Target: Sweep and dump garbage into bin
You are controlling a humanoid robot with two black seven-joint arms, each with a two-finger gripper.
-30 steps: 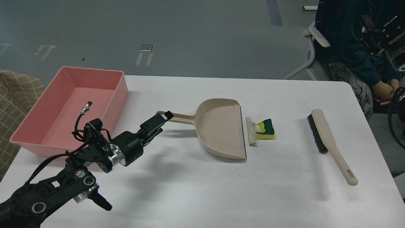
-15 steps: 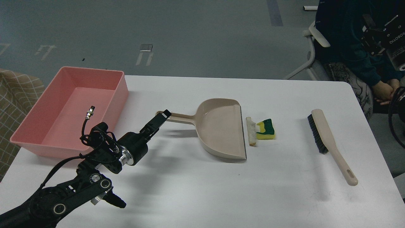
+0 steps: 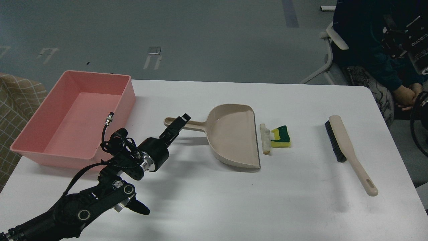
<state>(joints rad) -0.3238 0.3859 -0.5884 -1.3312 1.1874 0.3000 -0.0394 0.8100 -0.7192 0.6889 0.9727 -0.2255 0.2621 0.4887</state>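
The garbage lies on the white table (image 3: 214, 201): a yellow sponge scrap with a dark green layer (image 3: 281, 137) and a thin off-white and tan strip (image 3: 265, 138), just right of the beige dustpan's (image 3: 234, 139) open lip. The pink bin (image 3: 77, 117) stands at the far left and looks empty. My left gripper (image 3: 178, 123) hangs over the dustpan's handle (image 3: 195, 125) near its end; its fingers overlap from this angle, so I cannot tell if it is open. My right gripper (image 3: 393, 36) is raised at the top right edge, dark against a dark background.
A beige black-bristled brush (image 3: 347, 150) lies on the right of the table, its handle pointing to the front. A seated person (image 3: 371, 53) and a chair are beyond the table's far right corner. A checked cloth (image 3: 16, 110) shows left of the bin.
My left arm has moved right and forward, its gripper's fingertips still over the dustpan's handle. The dustpan, the garbage and the brush have not moved.
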